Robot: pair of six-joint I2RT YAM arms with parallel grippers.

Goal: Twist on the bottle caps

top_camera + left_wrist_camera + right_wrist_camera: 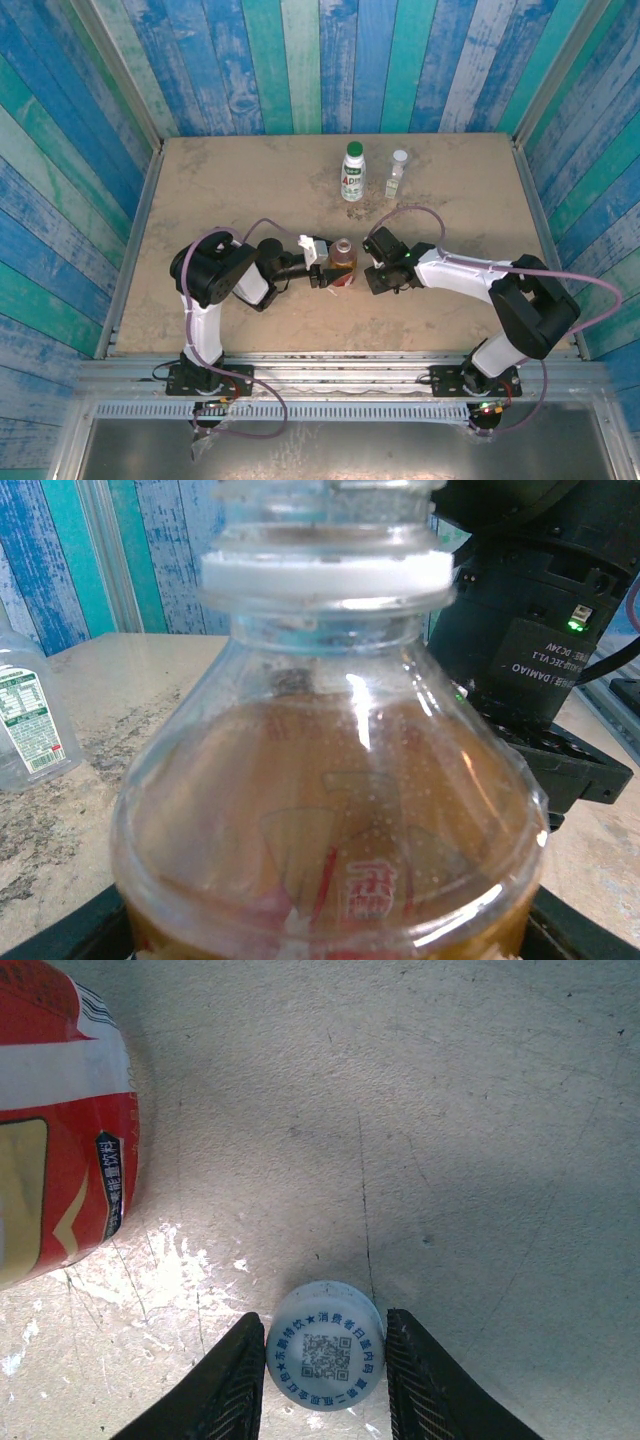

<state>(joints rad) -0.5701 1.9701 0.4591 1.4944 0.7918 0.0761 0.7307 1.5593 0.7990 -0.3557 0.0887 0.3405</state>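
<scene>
- Left gripper: fingers clamped on the amber bottle, which stands upright mid-table.
- Left wrist view: bottle neck is bare, with a white collar ring and no cap on top.
- Right gripper: just right of the amber bottle, low over the table.
- Right fingers: closing on both sides of the white cap. The cap lies flat on the table, QR print up.
- White bottle and clear bottle: upright side by side at the far edge, both capped.
</scene>
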